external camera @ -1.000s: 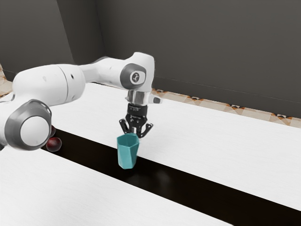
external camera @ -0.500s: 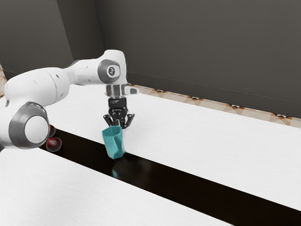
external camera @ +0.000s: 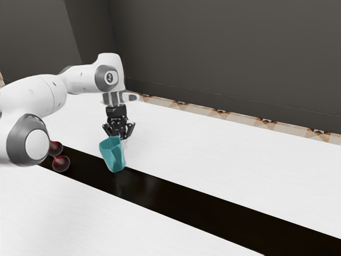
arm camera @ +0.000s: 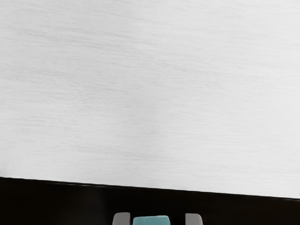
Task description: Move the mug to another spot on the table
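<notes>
My claw (external camera: 118, 136) is clenched on the mug (external camera: 113, 154), pinching the wall of its rim from two sides with the black fingers pointing straight down. The mug is teal and faceted, and it hangs beneath me at a tilt, with its open mouth tipped toward the exterior view's left and its narrow base swung toward that view's right. It sits at the line where the white table (external camera: 229, 152) meets the glossy dark strip (external camera: 202, 205) that runs across it. The base is right at that line, and I cannot tell whether it touches the surface or is just clear of it. A faint sheen lies on the strip just under the mug. My white arm (external camera: 42, 96) comes in from the exterior view's left and bends down at the wrist above the mug. Near my elbow joint, well apart from the mug and toward the exterior view's left, a dark red ball (external camera: 55, 148) rests at the strip's far edge, and a second ball (external camera: 61, 163) lies just beside it on the strip itself. A patterned border (external camera: 224, 113) runs along the table's far edge below the dark grey wall (external camera: 240, 48). From my wrist, a sliver of the mug (arm camera: 151, 220) shows between my two grey fingers (arm camera: 122, 219), one on each side of it. It lies over the dark strip (arm camera: 56, 201), with the white table (arm camera: 150, 93) spreading out beyond.
</notes>
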`<control>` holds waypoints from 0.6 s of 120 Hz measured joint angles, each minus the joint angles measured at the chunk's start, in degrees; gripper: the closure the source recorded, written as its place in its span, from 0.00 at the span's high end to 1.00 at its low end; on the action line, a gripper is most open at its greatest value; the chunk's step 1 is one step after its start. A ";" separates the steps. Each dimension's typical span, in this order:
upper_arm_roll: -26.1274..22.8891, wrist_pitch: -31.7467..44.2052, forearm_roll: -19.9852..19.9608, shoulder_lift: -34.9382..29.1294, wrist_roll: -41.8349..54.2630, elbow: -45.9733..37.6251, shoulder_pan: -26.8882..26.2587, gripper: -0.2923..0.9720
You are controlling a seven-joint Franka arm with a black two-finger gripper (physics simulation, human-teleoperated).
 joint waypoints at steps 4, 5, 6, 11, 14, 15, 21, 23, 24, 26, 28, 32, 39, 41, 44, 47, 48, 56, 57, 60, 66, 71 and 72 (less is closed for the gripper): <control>0.70 1.24 -0.52 -1.19 0.61 -2.14 0.08 0.18; 0.87 1.60 -0.63 -1.53 0.76 -2.72 0.09 0.18; 1.03 1.95 -0.74 -1.81 0.91 -3.21 0.10 0.18; 1.90 3.86 -1.18 -3.67 1.61 -6.28 0.18 0.19; 2.32 5.07 -1.38 -4.83 2.01 -8.21 0.24 0.19; 2.44 5.49 -1.46 -5.20 2.14 -8.85 0.28 0.19; 2.90 7.96 -1.88 -6.86 2.88 -11.98 0.49 0.19; 2.98 8.79 -2.00 -7.28 3.11 -12.88 0.52 0.19; 3.02 9.19 -2.05 -7.46 3.23 -13.25 0.54 0.19; 3.07 10.01 -2.14 -7.91 3.44 -14.06 0.56 0.19; 3.11 10.83 -2.23 -8.43 3.65 -14.94 0.57 0.19; 3.63 12.75 -2.63 -10.15 4.05 -17.66 0.58 0.19; 4.58 16.18 -3.20 -12.83 4.67 -21.87 0.60 0.19; 4.83 17.11 -3.29 -13.39 4.83 -22.72 0.61 0.19; 5.10 18.45 -3.37 -13.98 5.05 -23.72 0.60 0.19; 5.29 19.72 -3.37 -14.35 5.26 -24.41 0.58 0.19; 5.33 20.11 -3.35 -14.43 5.32 -24.58 0.57 0.19; 6.49 23.58 -2.96 -15.51 5.79 -27.09 0.25 0.19; 6.60 24.00 -2.92 -15.60 5.84 -27.39 0.23 0.19; 6.85 25.15 -2.82 -15.84 5.97 -28.08 0.16 0.19; 7.15 27.06 -2.64 -16.61 6.14 -29.13 -0.01 0.19; 8.09 28.33 -2.53 -17.69 6.18 -30.26 -0.55 0.19; 8.33 28.55 -2.51 -17.87 6.18 -30.44 -0.68 0.19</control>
